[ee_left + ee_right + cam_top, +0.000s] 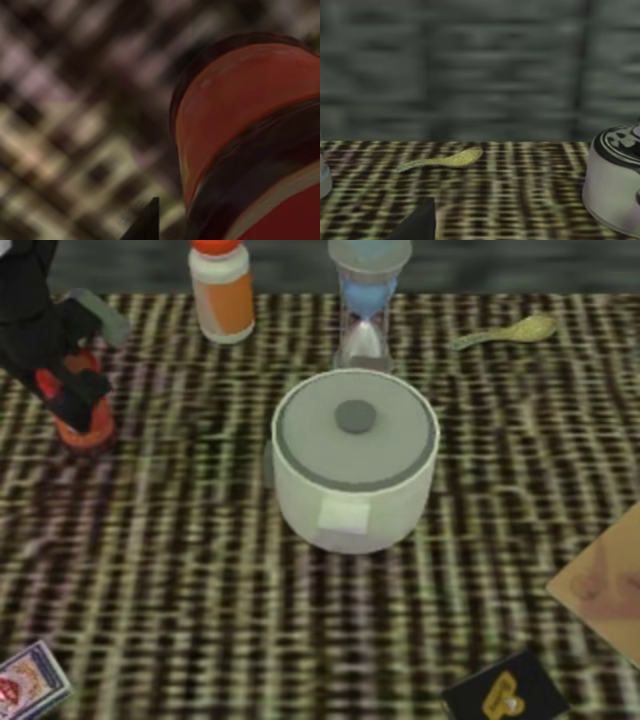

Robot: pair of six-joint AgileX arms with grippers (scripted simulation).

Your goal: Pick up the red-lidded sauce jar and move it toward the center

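The red-lidded sauce jar [88, 430] stands on the woven mat at the far left of the table, partly covered from above by my left gripper [72, 390]. In the left wrist view the jar [240, 115] fills the right of the frame at close range, showing its red lid, dark band and red label. One dark fingertip [148, 222] sits close beside its wall, and the other is hidden behind the jar. The gripper looks shut on the jar. My right arm is out of the top view; one of its fingertips [422, 222] shows low over the mat, with nothing beside it.
A large white pot [355, 460] with a grey knob stands mid-table. Along the back are a white bottle with an orange cap [222, 290], an hourglass [368, 300] and a spoon [510, 332]. A card box [25, 685], a black card [505, 695] and a tan board [605, 590] lie near the front.
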